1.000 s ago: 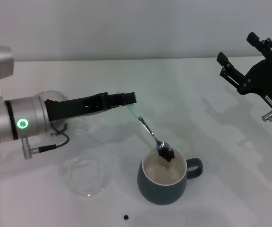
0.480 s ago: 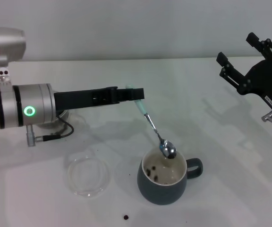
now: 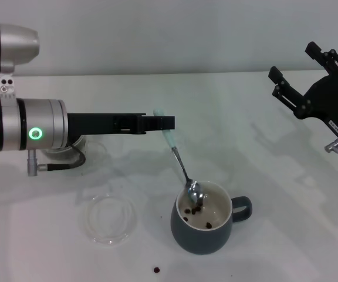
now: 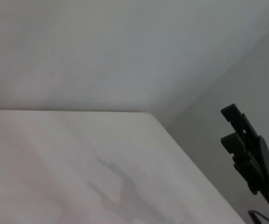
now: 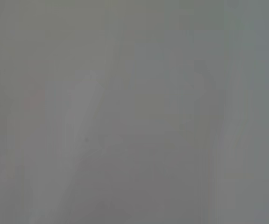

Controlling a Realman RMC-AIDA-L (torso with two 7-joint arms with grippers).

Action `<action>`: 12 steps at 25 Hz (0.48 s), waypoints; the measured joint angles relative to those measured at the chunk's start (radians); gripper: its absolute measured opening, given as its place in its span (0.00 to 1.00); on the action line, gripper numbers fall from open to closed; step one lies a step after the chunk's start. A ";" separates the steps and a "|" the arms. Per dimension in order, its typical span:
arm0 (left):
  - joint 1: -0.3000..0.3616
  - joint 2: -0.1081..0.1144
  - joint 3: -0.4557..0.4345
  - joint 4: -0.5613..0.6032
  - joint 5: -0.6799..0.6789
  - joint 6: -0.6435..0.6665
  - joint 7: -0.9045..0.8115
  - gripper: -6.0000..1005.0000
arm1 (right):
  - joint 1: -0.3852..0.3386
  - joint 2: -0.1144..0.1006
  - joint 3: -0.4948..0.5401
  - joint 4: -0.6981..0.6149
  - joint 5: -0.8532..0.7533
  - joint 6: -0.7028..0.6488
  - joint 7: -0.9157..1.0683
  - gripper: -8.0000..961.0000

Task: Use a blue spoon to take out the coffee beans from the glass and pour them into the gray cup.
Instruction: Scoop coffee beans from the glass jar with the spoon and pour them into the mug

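My left gripper point(image 3: 164, 123) reaches in from the left and is shut on the pale blue handle of the blue spoon point(image 3: 181, 163). The spoon slants down to the right, and its tilted metal bowl dips inside the rim of the gray cup point(image 3: 203, 238). Several coffee beans point(image 3: 196, 210) lie on the cup's cream inside. The glass point(image 3: 94, 148) is mostly hidden behind my left arm; only a faint clear edge shows below it. My right gripper point(image 3: 293, 60) hangs open at the far right, well above the table, and also shows in the left wrist view as the right gripper point(image 4: 251, 154).
A flat clear round dish point(image 3: 110, 218) lies left of the gray cup. One stray bean point(image 3: 156, 270) rests on the white table point(image 3: 263, 176) near the front edge. The right wrist view shows only a blank grey surface.
The spoon held a heap of beans over the cup, then tipped. The beans now lie in the cup, and the spoon's bowl has dropped inside the rim. The right arm has not moved.
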 joint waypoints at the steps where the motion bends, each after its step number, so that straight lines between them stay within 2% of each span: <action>1: 0.000 0.000 0.000 0.005 0.003 0.000 -0.001 0.15 | 0.000 0.000 0.000 0.000 0.000 0.000 0.000 0.88; 4: 0.010 0.001 -0.001 0.038 0.007 0.003 -0.004 0.14 | -0.001 0.000 -0.001 0.000 0.000 0.000 0.000 0.88; 12: 0.134 0.010 -0.004 0.272 -0.015 0.010 -0.084 0.14 | -0.002 0.000 -0.002 0.000 0.000 0.000 0.000 0.88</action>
